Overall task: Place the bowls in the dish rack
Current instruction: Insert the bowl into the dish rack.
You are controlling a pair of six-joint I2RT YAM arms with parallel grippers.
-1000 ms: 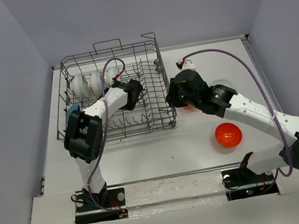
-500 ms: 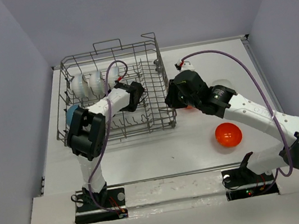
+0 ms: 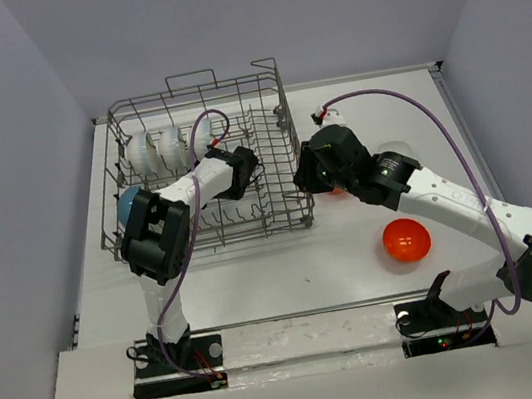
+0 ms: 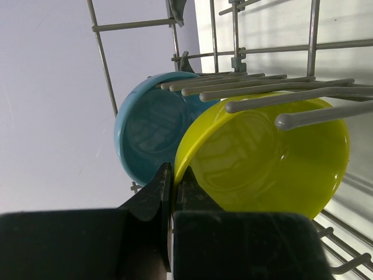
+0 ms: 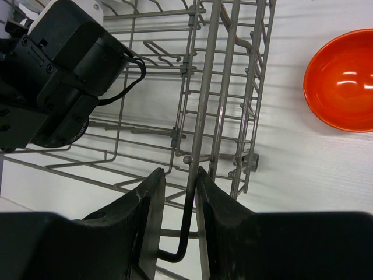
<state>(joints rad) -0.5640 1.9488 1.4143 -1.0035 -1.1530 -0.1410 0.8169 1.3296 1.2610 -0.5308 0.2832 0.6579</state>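
In the left wrist view my left gripper (image 4: pixel 173 169) is shut on the rim of a yellow-green bowl (image 4: pixel 262 157), which stands on edge among the tines of the dish rack (image 3: pixel 265 98). A blue bowl (image 4: pixel 148 131) stands just behind it by the rack's wall. Three white bowls (image 3: pixel 157 148) stand at the rack's back left. My right gripper (image 5: pixel 179 175) straddles the rack's right rim wire (image 5: pixel 201 116); the wire lies against one finger with a gap to the other. One orange-red bowl (image 3: pixel 405 240) sits on the table, and another (image 3: pixel 333 190) peeks from under the right wrist.
The left forearm (image 3: pixel 192 181) lies across the rack's middle. The right arm (image 3: pixel 448 196) stretches over the table's right side. Grey walls close in the table on the left, back and right.
The left arm's elbow and wrist have shifted slightly inside the rack. The right arm has stayed still on the rack's rim.
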